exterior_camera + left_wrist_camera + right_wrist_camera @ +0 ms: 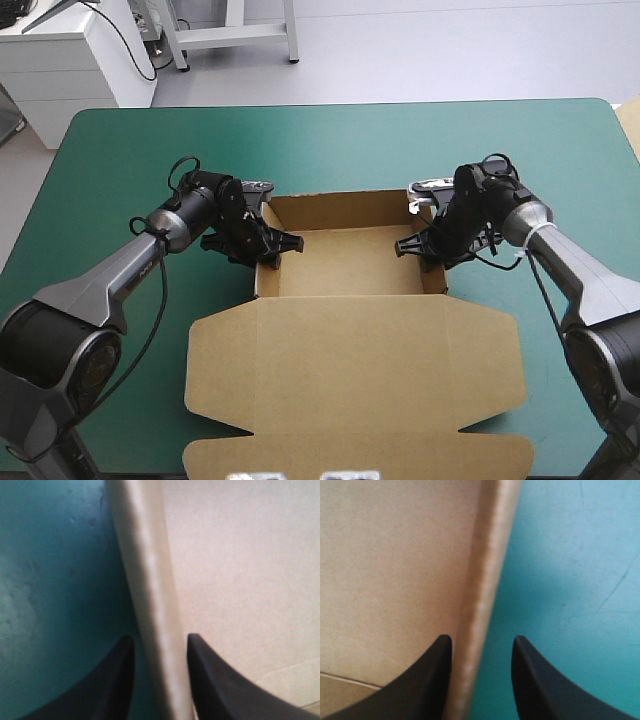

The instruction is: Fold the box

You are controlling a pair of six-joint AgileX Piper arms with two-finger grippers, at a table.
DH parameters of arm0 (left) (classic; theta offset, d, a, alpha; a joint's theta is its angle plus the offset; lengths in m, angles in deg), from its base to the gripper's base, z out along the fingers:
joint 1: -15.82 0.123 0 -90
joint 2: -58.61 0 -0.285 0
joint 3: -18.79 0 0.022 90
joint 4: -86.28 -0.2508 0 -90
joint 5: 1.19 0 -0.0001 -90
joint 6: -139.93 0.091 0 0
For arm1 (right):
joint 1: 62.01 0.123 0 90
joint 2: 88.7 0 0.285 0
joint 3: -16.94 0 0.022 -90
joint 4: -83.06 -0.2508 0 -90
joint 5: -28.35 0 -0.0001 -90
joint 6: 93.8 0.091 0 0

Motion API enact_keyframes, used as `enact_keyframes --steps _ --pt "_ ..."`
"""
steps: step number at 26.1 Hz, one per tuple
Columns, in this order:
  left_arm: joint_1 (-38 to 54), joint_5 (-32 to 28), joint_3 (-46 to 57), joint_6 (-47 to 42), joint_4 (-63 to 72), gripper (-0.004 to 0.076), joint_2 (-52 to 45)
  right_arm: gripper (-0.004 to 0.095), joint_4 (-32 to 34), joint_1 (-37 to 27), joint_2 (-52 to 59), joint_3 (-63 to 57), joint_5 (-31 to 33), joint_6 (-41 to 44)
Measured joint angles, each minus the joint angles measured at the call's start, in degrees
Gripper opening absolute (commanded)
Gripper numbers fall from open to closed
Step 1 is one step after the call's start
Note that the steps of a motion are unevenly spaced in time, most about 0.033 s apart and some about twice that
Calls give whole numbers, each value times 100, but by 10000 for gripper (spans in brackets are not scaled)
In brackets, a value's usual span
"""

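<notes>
The brown box (350, 275) stands in mid-table as an open tray, its walls raised. Its wide lid (355, 380) lies flat toward the near edge. My left gripper (270, 243) is at the tray's left wall. In the left wrist view the gripper (160, 640) is open and straddles that wall (150, 580), one black finger outside over the teal-green cover, one inside. My right gripper (425, 245) is at the right wall. There too the gripper (482, 640) is open astride the wall (487, 580), with a strip of cover showing beside the outer finger.
Teal-green cover (330, 145) lies bare beyond the tray and on both sides of it. An edge of pale board (630, 125) shows at the table's far right corner. The lid reaches nearly to the near table edge.
</notes>
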Motion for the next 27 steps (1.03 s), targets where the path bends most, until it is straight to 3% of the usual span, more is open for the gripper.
enact_keyframes --steps 3,22,25,27 --pt "6 0 -11 26 -84 559 0 422 149 6 -12 200 97 119" --pt "6 1279 -1748 45 -203 551 67 421 324 6 6 1622 796 170" --pt "6 1314 -1982 50 -190 491 -222 419 318 6 185 1743 816 127" --pt "6 1335 -2033 221 -298 309 -584 420 306 6 313 1748 826 168"
